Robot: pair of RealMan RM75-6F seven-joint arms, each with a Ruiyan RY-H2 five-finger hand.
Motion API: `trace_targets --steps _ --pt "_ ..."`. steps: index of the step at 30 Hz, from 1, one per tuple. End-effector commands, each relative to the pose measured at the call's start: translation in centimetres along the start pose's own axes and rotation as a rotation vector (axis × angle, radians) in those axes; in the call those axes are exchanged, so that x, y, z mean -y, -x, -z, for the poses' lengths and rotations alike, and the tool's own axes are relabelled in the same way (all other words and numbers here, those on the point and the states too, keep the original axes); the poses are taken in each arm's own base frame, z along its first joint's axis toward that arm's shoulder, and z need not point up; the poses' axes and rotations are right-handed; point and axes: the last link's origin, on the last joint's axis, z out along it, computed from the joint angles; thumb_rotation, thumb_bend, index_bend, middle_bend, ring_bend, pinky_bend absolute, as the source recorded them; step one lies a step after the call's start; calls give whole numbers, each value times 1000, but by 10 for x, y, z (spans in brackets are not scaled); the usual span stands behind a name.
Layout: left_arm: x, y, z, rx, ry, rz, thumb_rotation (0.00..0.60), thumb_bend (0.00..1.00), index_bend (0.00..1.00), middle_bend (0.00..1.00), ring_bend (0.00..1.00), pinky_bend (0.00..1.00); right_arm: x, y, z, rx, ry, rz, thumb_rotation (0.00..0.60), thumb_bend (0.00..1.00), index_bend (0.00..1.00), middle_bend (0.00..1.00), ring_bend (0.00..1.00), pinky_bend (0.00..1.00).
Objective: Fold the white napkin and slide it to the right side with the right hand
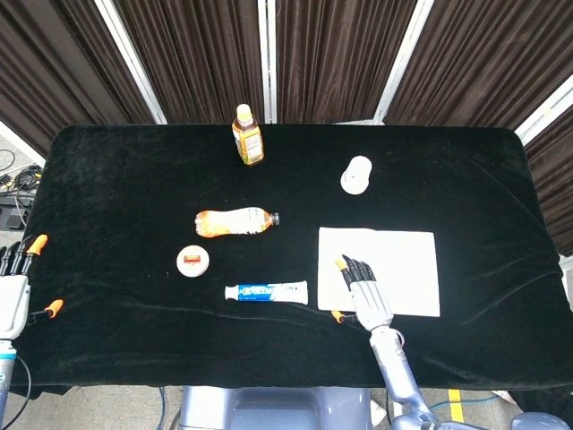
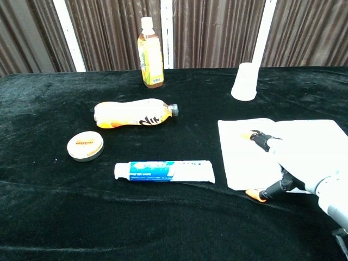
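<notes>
White napkin [image 1: 394, 269]; black counter [image 1: 125, 179] cloth; orange soda bottle [image 1: 233, 221]; blue-and-white toothpaste tube [image 1: 266, 291]; orange-tipped silver robot hand [image 1: 365, 291].
</notes>
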Motion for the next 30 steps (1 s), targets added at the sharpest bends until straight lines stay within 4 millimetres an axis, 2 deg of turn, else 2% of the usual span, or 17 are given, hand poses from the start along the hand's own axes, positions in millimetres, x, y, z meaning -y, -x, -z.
trace_targets --steps 1,5,18,27,30 --pt "0 0 0 0 1 0 600 169 0 0 0 0 0 2 -1 -34 -2 24 600 130 0 0 0 0" --pt "0 0 0 -1 1 0 600 169 0 0 0 0 1 2 -3 -94 2 15 600 155 0 0 0 0" --pt "-1 1 1 -3 2 2 600 169 0 0 0 0 -7 -5 -5 -193 36 -64 600 360 0 0 0 0" --pt "-3 2 0 -4 5 6 600 169 0 0 0 0 -15 -24 1 -276 52 -123 600 395 0 0 0 0" --pt "-4 1 1 -7 8 7 600 169 0 0 0 0 -23 -42 5 -338 83 -125 600 397 0 0 0 0"
